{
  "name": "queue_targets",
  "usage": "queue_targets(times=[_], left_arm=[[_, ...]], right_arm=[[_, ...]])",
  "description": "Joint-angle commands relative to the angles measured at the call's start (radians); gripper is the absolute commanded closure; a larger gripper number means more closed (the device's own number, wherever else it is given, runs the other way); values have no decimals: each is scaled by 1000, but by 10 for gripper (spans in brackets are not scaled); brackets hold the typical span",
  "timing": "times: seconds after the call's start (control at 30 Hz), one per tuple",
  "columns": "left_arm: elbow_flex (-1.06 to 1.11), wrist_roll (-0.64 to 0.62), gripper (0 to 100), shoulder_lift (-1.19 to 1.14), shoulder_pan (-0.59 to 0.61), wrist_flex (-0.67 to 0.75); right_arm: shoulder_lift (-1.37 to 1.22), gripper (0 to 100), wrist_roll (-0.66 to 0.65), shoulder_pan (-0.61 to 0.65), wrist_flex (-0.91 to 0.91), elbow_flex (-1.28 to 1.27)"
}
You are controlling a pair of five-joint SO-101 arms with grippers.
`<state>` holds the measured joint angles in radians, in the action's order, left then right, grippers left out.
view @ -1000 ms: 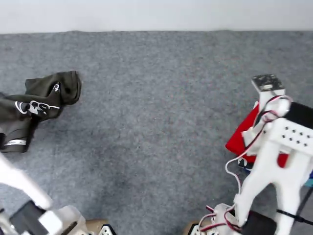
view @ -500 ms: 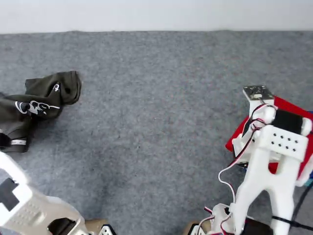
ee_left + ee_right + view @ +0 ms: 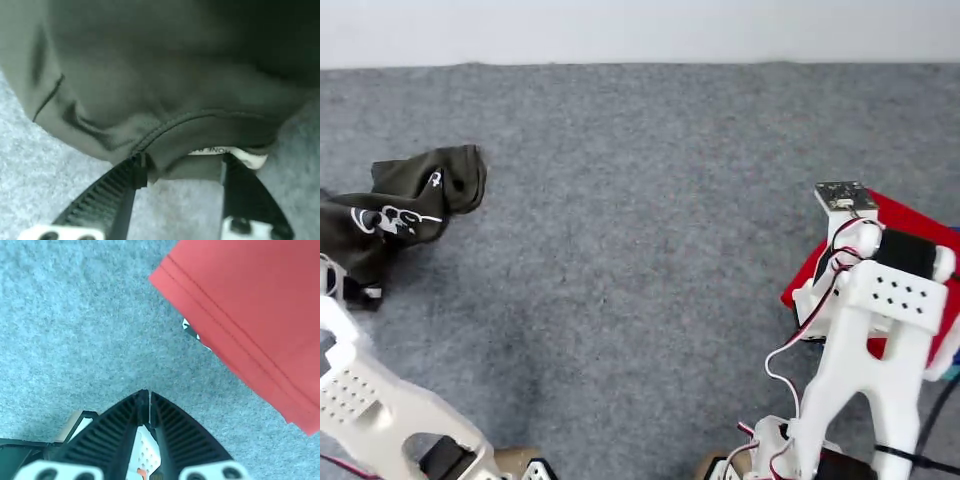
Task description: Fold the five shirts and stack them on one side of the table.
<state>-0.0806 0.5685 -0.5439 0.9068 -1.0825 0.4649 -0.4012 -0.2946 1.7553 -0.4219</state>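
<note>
From overhead I see the dark shirt [image 3: 405,205] crumpled at the table's [image 3: 640,200] left edge and the red shirt [image 3: 800,278] at its right edge. On the left wrist, my left gripper [image 3: 183,162] is spread wide around the dark shirt's hem. On the right wrist, my right gripper [image 3: 149,400] is closed and empty, near the red shirt.

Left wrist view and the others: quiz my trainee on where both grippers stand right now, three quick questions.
1. True or false: the right gripper is shut and empty.
2. What lies between the open fingers of the left gripper? A) the hem of the dark shirt B) a cable C) a towel
3. Which arm is beside the red shirt?
Key: 1 true; 2 A; 3 the right arm.
</note>
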Motion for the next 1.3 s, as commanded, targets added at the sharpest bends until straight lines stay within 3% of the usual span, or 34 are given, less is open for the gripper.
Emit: queue_targets(times=[0.0, 0.13, 0.4, 0.6, 0.73, 0.93, 1.13, 1.27], left_arm=[[-10, -31, 837, 0, -54, 35], [-12, -29, 993, 6, -138, -48], [-10, -29, 988, 213, -290, -310], [-8, -28, 988, 410, -476, -540], [-8, -12, 988, 493, -560, -591], [-8, -11, 976, 473, -450, -511], [-13, -14, 810, 370, -256, -385], [-13, -11, 774, 276, -190, -261]], right_arm=[[38, 990, 9, 8, 39, 6], [38, 990, 9, 8, 41, 6], [38, 990, 9, 8, 41, 6], [38, 990, 11, 8, 41, 6], [38, 990, 11, 5, 41, 6], [38, 990, 11, 2, 41, 6], [38, 990, 8, 4, 39, 6], [38, 990, 8, 7, 39, 6]])
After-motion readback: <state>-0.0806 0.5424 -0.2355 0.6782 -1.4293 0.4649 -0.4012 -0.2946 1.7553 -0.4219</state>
